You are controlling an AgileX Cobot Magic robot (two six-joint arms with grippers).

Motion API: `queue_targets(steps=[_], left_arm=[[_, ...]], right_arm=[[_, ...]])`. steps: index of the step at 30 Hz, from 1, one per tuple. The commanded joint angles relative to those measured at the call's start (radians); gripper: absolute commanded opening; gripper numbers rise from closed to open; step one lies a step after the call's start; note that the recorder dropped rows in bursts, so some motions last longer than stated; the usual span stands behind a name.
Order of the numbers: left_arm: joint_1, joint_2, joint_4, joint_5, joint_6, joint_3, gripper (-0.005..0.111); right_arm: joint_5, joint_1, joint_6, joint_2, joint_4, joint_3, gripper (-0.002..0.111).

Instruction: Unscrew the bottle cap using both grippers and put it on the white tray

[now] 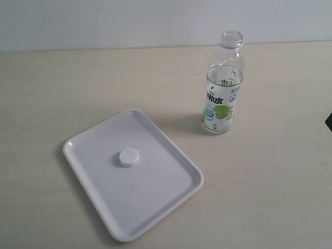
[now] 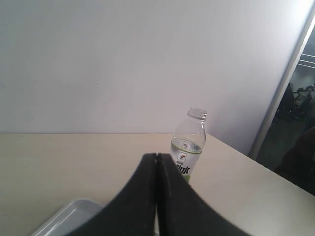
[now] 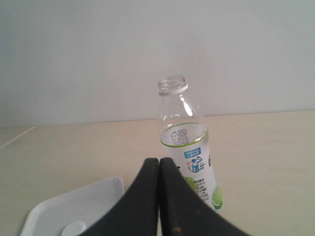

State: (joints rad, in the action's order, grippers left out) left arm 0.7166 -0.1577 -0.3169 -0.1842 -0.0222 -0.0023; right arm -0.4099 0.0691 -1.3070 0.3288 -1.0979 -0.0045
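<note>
Pale beige table [image 1: 270, 176] meets a plain white wall [image 1: 104, 23]

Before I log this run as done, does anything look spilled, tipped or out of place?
Nothing stands out. The bottle stands upright and uncapped beside the white tray, the bottle cap lies flat on that tray, and no spill shows. The left gripper and right gripper are shut, touching nothing.
</note>
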Motion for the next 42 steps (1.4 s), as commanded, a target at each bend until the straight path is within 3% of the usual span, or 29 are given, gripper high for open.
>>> queue_targets(steps=[1,12,20,37,40,42], left_arm=[[0.003,0.007,-0.004,0.002,0.002,0.002,0.000],[0.003,0.007,-0.004,0.002,-0.001,0.002,0.000],[0.003,0.007,-0.004,0.002,-0.001,0.002,0.000],[0.003,0.006,-0.004,0.021,0.000,0.002,0.000],[0.003,0.006,-0.004,0.021,0.000,0.002,0.000],[0.003,0.006,-0.004,0.021,0.000,0.002,0.000]], right_arm=[[-0.005,-0.026,-0.002,-0.003,-0.003,0.005,0.000],[0.091,-0.035,0.012,-0.023,0.007,0.005,0.000],[0.287,-0.019,0.019,-0.327,0.024,0.005,0.000],[0.351,0.017,-0.006,-0.329,0.047,0.005,0.000],[0.362,0.017,0.064,-0.329,0.125,0.005,0.000],[0.372,0.017,0.264,-0.329,0.262,0.005,0.000]])
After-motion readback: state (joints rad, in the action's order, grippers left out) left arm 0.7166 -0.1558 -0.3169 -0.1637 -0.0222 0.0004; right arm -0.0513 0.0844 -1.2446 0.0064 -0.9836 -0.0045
